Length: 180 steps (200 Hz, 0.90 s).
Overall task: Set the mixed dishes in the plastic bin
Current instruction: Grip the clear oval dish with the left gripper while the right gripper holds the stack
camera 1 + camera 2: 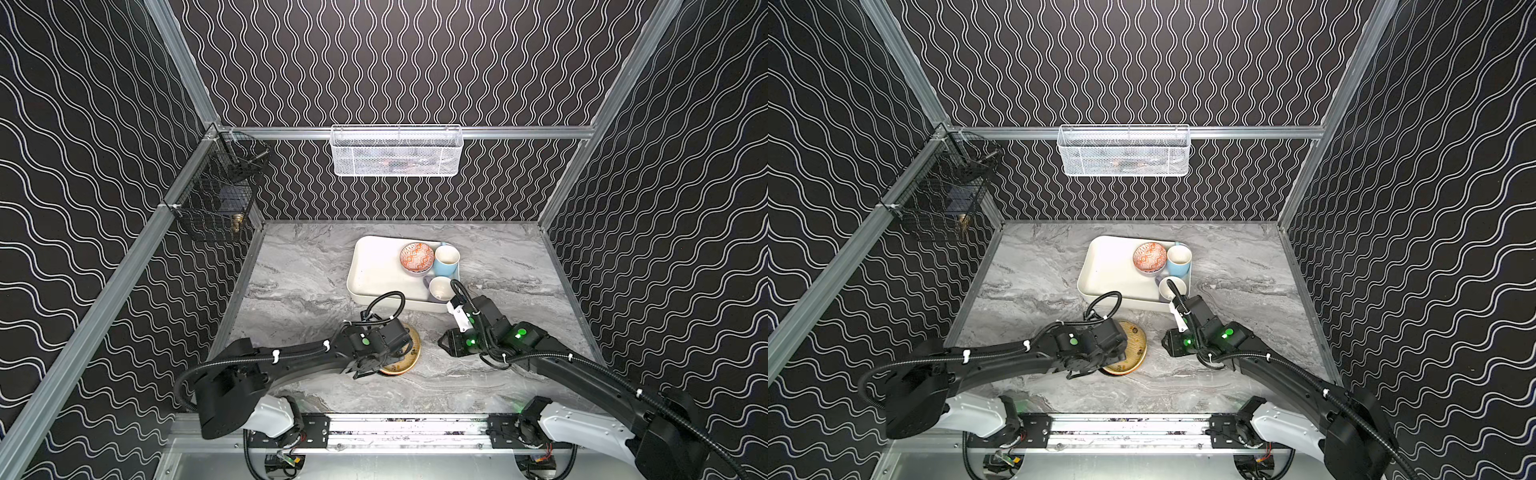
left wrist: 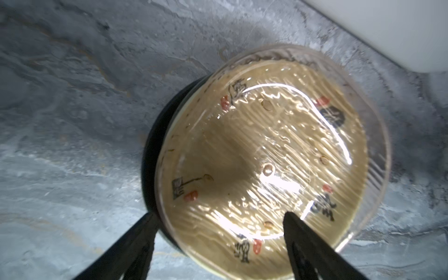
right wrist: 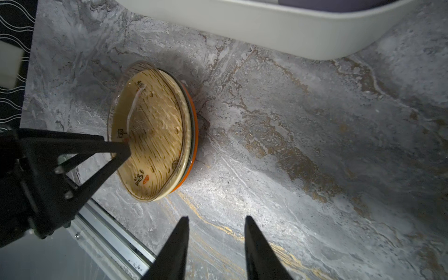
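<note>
The left gripper (image 2: pixel 219 214) has its jaws wide apart and clamps nothing. It straddles the rim of the round tan-gold patterned plate (image 2: pixel 261 157), with one finger over the plate's face and the other just outside its edge.

That plate lies under a clear dish that tops a stack. A black plate (image 2: pixel 151 150) shows under it in the left wrist view, and a plain orange plate (image 3: pixel 196 135) lies low in the stack in the right wrist view. The stack rests on the grey marble-patterned tabletop (image 1: pixel 307 286), at about 6 o'clock of the shallow cream-white plastic bin (image 1: pixel 374 266), near it but apart.

The right gripper (image 3: pixel 216 218) hangs at about 3 o'clock of the stack, its jaws partly apart and empty.

Toward the bin's 3 o'clock side sit the orange-white patterned bowl (image 1: pixel 417 257), the light-blue mug (image 1: pixel 446 259) and the lavender mug (image 1: pixel 441 288).

The top dish looks clear and hard, so it is probably stiff, slick, brittle and of moderate weight. The likeliest hold is a pinch across the rim, one finger on the face and one under the lip. Because the dish nests on the plates below, the lower finger would have to catch only the top rim, or two dishes may come up together.
</note>
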{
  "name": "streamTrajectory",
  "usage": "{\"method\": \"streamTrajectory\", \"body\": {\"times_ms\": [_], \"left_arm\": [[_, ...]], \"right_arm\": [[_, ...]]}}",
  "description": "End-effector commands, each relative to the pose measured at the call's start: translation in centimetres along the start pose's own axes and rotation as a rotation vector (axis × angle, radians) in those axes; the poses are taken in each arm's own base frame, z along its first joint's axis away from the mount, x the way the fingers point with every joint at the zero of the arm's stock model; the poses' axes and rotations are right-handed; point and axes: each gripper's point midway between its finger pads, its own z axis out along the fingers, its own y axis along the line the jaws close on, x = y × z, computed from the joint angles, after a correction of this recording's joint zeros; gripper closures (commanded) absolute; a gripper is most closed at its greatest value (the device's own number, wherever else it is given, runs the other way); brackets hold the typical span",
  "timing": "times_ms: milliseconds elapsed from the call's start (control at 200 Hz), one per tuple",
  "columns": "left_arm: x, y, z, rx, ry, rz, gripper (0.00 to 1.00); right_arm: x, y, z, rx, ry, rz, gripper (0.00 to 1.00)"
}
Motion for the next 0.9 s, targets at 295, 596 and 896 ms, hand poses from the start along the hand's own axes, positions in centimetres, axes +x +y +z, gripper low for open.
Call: {"method": "streamTrajectory", "body": {"times_ms": [295, 596, 896], "left_arm": [[-1.6, 2.3, -0.1, 0.023, -0.026, 0.053, 0.06], [-4.6, 2.6, -0.6, 0.130, -0.029, 0.033, 0.02], [-4.2, 2.5, 0.0, 0.190, -0.002, 0.022, 0.01]], "right_arm": [[-1.5, 1.9, 2.2, -0.052, 0.041, 0.025, 0.79], [-1.2, 3.7, 3.9, -0.050, 0.085, 0.021, 0.78], [-0.9, 4.5, 5.5, -0.032, 0.123, 0.015, 0.79]]}}
